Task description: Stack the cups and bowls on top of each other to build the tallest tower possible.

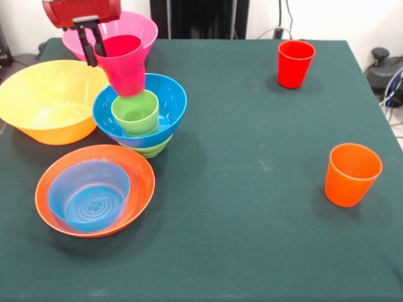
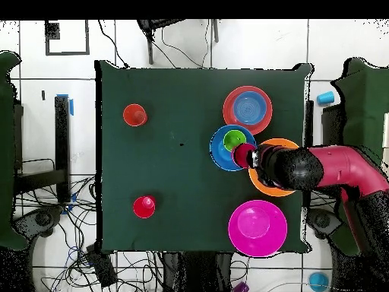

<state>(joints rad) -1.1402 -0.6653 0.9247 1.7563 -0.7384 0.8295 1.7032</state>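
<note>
Dark green cloth covers the tabletop (image 1: 252, 207), and glossy plastic gleams across it. At the front view's left, the wide blue bowl (image 1: 170, 104) sits nested in the small green bowl (image 1: 151, 150), a ribbed light green cup (image 1: 135, 113) inside. Clamped on the magenta-pink cup (image 1: 126, 63), the end effector (image 1: 91, 44) holds it tilted, just over the green one. Big yellow-orange bowl (image 1: 47, 104) and big pink bowl (image 1: 135, 25) crowd close; red cup (image 1: 295, 63) and orange cup (image 1: 351, 174) stand well apart amid open cloth.
</note>
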